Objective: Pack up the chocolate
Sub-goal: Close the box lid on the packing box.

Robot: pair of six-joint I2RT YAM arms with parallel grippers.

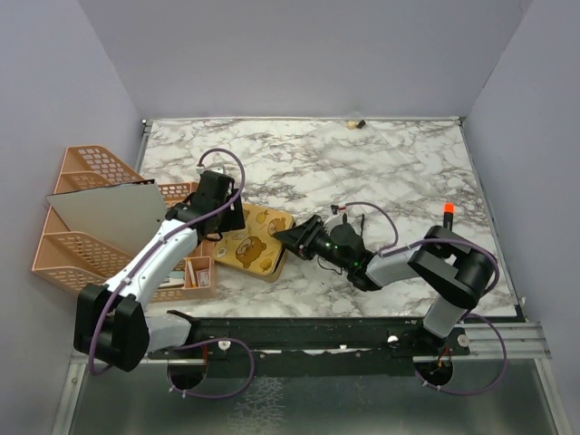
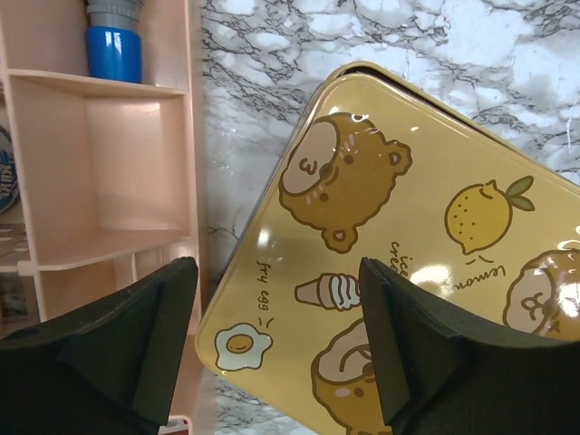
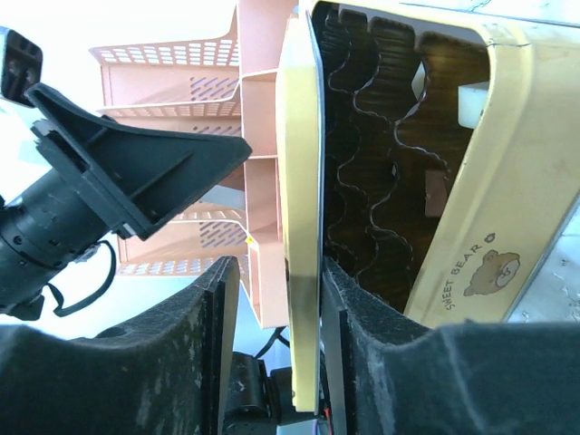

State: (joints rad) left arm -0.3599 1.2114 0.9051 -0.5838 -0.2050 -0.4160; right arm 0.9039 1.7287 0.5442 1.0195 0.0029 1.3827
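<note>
While the left gripper (image 2: 276, 267) hovers right over the yellow lid (image 2: 408, 227), its fingers are spread wide with nothing between them, so it's not gripping anything. The right gripper (image 3: 278, 267) sits at the lid's edge on the side away from the pink organizer (image 1: 63, 258), and the lid's rim runs between its fingers (image 3: 181, 362). One pad looks like it's against the lid, but there's a clear gap on the other side, so I'd call that loose rather than clamped. The lid is tipped up off the yellow box (image 3: 517, 181), and under it you can see the dark wavy tray (image 3: 362, 181). The chocolate (image 3: 473, 101) is in there: two cream-white pieces and a brownish one in the compartments. The lid hides the rest.
</note>
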